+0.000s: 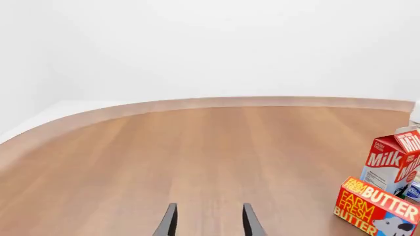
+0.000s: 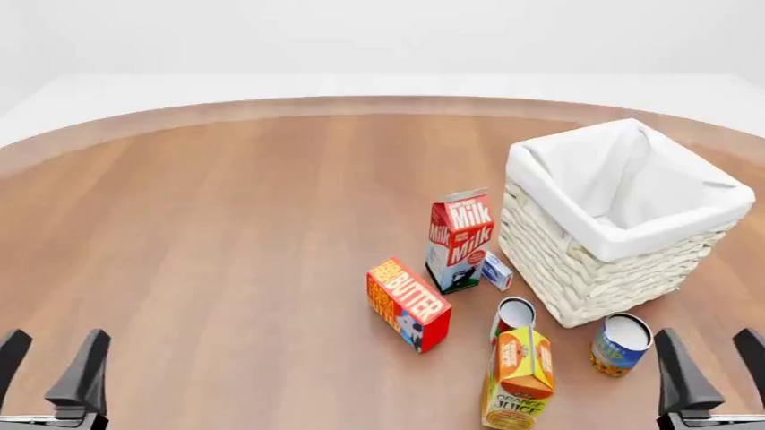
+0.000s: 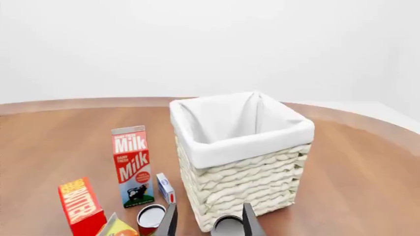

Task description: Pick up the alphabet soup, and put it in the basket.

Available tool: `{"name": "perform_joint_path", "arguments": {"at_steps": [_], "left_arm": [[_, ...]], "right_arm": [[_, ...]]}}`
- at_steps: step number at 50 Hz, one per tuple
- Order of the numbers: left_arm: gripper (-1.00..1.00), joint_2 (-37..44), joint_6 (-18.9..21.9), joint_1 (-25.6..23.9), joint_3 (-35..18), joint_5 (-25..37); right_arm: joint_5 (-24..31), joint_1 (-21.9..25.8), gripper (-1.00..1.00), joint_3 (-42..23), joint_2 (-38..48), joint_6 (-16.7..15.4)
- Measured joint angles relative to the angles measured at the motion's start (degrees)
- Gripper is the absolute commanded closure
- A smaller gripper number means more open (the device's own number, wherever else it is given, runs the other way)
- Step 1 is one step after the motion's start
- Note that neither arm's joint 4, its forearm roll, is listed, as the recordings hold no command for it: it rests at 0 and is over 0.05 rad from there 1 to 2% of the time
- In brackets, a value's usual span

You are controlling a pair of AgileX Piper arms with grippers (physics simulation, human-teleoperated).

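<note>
Super bright, even light everywhere, pretty much no hard shadows, just faint soft ones under the basket (image 2: 622,237). Everything's sharp, no blur or glare. The worktop (image 2: 239,233) edge bows beyond the basket, so some lens distortion.

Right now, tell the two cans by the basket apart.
The alphabet soup has a blue label with a yellow-orange lower band; the other can shows red and white. The alphabet soup stands right in front of the basket, nearer the right gripper; the other can is half hidden behind the juice carton. Both stand upright with silver lids.
</note>
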Motion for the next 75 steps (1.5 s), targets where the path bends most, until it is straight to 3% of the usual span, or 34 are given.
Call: {"name": "perform_joint_path", "arguments": {"at_steps": [25,43,75], "left_arm": [[-1.0,0.0,0.0,0.0,0.0,0.0],[-1.0,0.0,0.0,0.0,0.0,0.0],[-1.0,0.0,0.0,0.0,0.0,0.0]], "right_arm": [[1.7,1.4,-1.0,-4.4,3.1,-1.5],[6.7,1.9,-1.0,-9.5,4.6,-3.1],[10.7,-1.7,-1.0,-10.7,10.2,-3.7]]}}
